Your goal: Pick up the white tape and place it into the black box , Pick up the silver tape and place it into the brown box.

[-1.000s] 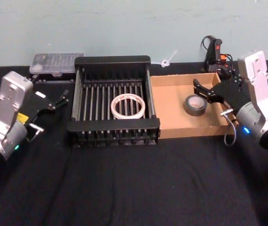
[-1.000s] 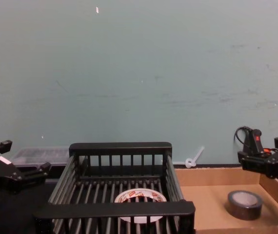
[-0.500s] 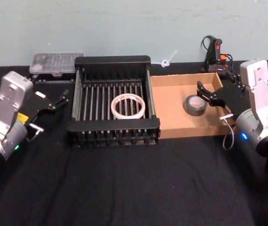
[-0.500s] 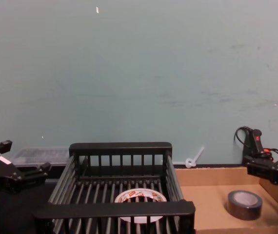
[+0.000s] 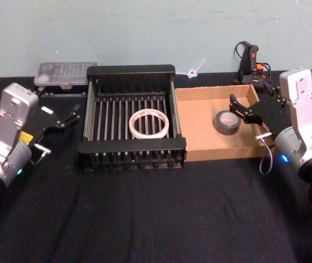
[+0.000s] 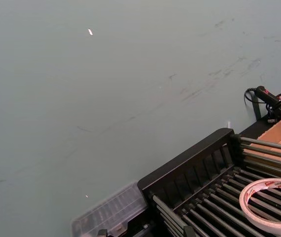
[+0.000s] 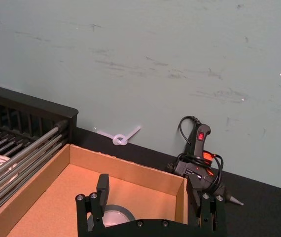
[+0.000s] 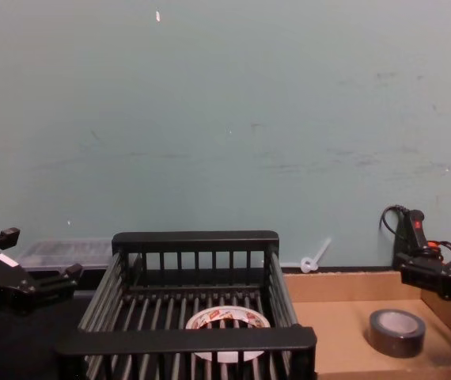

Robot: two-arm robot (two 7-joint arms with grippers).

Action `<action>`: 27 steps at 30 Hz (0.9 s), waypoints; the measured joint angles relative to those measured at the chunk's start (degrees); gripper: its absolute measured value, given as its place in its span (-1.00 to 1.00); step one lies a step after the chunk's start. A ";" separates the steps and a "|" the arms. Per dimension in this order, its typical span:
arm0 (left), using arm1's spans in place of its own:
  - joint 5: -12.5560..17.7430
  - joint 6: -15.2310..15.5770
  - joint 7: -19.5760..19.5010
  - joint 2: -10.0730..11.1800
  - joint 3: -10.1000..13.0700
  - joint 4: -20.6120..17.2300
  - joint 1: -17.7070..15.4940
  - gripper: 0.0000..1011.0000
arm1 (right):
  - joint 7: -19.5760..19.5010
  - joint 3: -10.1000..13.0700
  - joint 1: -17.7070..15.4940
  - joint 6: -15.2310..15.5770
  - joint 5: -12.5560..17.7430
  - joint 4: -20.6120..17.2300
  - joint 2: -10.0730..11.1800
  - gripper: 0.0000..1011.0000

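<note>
So the white tape (image 5: 149, 123) is lying flat on the slatted floor of the black box (image 5: 131, 71), roughly in the middle, and you can see red and dark print on its inner ring face from the left wrist and chest views, but the lettering is too small to read. The silver tape (image 5: 227, 122) sits flat inside the brown box (image 5: 200, 93), over toward that box's right side; no label visible on it. The right end effector (image 5: 244, 106) hangs over the brown box's right wall just beside the silver roll, fingers spread and holding nothing. The left end effector (image 5: 71, 115) is off to the left of the black box over the dark tabletop (image 5: 156, 213), also released and empty.
</note>
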 joint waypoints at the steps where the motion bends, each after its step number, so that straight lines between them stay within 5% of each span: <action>1: 0.00 0.00 0.00 0.00 0.00 0.00 0.00 0.98 | 0.00 -0.01 0.01 -0.01 0.00 0.01 0.01 0.98; 27: 0.00 0.00 0.00 0.00 0.00 0.00 0.00 0.98 | 0.01 -0.13 0.02 -0.17 0.01 0.08 0.06 0.98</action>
